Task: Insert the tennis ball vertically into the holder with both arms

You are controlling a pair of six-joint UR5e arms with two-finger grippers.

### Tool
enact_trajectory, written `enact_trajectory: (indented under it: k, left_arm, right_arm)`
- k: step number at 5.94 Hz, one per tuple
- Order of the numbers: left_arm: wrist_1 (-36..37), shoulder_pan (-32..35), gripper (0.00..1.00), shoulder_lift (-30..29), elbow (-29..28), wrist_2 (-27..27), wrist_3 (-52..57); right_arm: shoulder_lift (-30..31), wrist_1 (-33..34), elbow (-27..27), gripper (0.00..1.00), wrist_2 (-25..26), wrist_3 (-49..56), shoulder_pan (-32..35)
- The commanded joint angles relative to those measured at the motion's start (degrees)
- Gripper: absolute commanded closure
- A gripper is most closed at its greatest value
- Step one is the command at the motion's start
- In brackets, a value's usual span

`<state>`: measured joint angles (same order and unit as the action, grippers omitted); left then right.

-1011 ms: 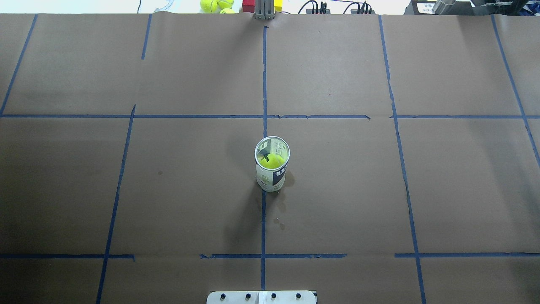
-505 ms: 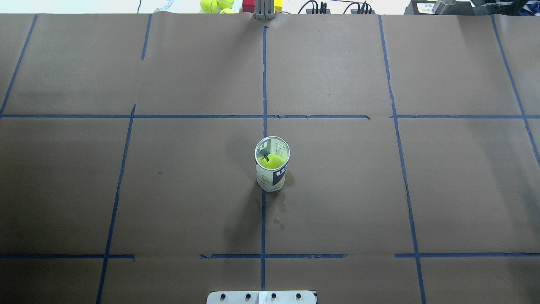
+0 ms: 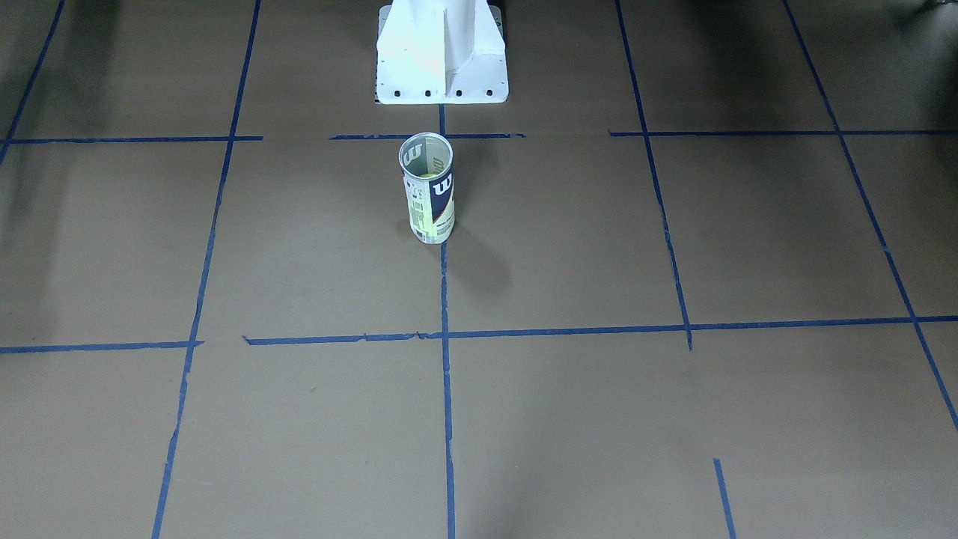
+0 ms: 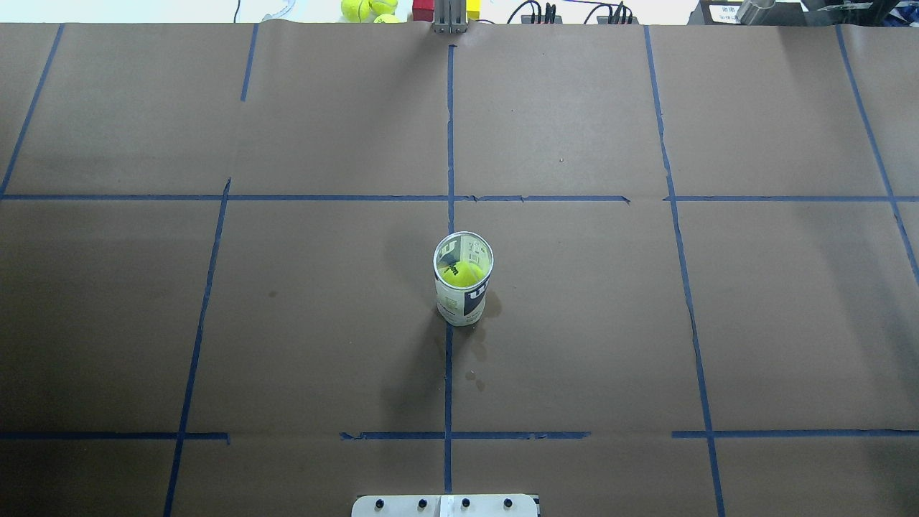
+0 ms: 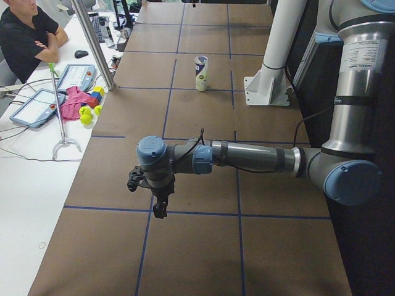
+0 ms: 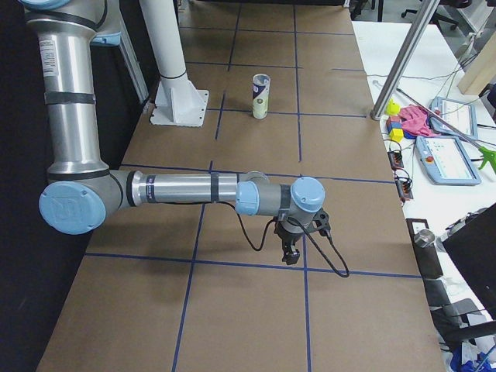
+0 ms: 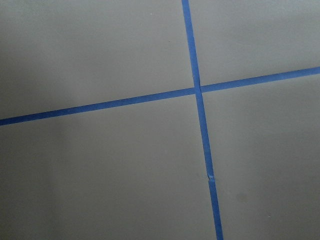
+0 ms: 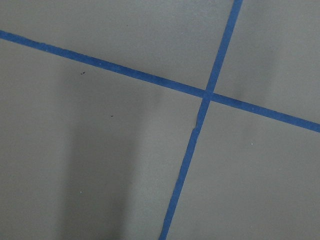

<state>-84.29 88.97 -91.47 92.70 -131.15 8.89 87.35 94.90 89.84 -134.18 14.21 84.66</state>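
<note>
The holder (image 4: pixel 463 291) stands upright on the centre tape line of the brown table, also seen in the front view as the holder (image 3: pixel 429 193). The tennis ball (image 4: pixel 462 272) sits inside it, visible through the open top. Both arms are far from the holder, stretched low over the table ends. The left gripper (image 5: pixel 160 208) hangs over a tape crossing in the left side view. The right gripper (image 6: pixel 291 254) hangs likewise in the right side view. I cannot tell whether either is open or shut. Both wrist views show only bare paper and blue tape.
The white robot base (image 3: pixel 441 56) stands just behind the holder. Spare tennis balls (image 4: pixel 367 8) and coloured blocks (image 5: pixel 94 98) lie beyond the table's far edge, near a metal pole (image 5: pixel 92 43). A seated person (image 5: pixel 24 37) and tablets are at the side desk.
</note>
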Motion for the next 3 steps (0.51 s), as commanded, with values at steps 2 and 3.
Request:
enact_trajectory:
  k: [2,3]
  left_arm:
    - [-0.3,0.2,0.00,2.8,1.5,-2.6,0.1]
    - [-0.2,0.8,0.00,2.8,2.8,-2.6,0.1]
  right_arm:
    - [-0.3,-5.2,-3.1,0.00,-0.3,-0.4,-1.3]
    - [-0.4,-5.6,-3.3,0.00,-1.4,-4.5,-1.7]
